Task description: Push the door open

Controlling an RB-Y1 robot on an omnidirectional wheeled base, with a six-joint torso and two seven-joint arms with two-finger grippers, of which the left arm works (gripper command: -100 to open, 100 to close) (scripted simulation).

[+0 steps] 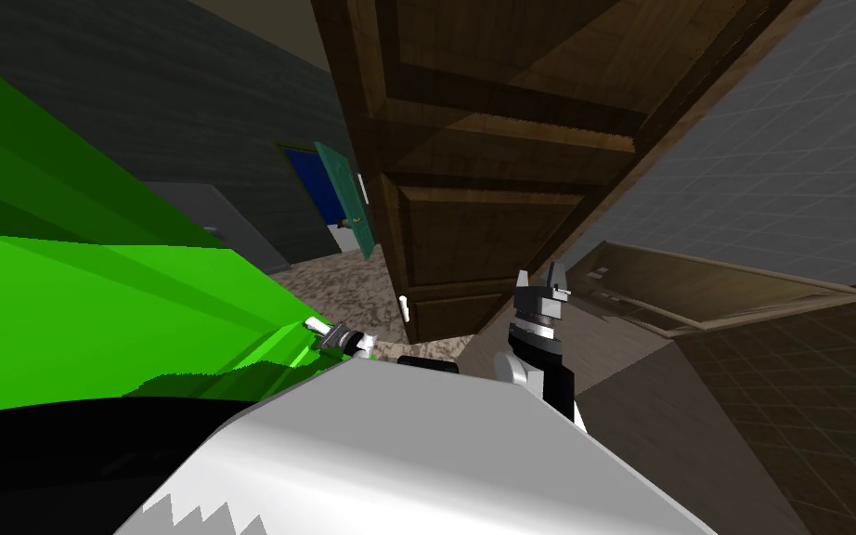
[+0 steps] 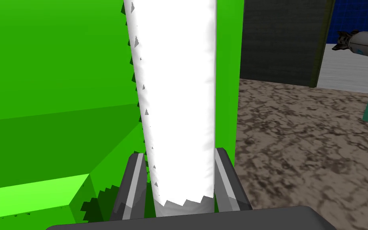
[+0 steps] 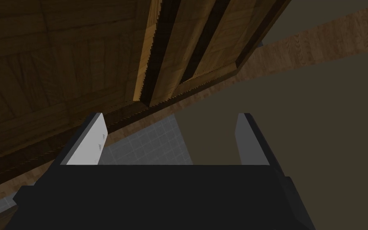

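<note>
Up ahead in the head view, the brown panelled door [image 1: 491,139] stands partly open, with mottled floor [image 1: 343,279] showing past its free edge. The right end effector [image 1: 538,277] is raised just beside the door's lower panel. The left end effector [image 1: 322,331] sits low by a bright green surface [image 1: 92,297]. Left wrist view: its fingers [image 2: 136,179] press the sides of a white upright bar [image 2: 175,100]; what that bar belongs to I cannot tell. Right wrist view: both blades stand wide apart, holding nothing, with the door close in front.
</note>
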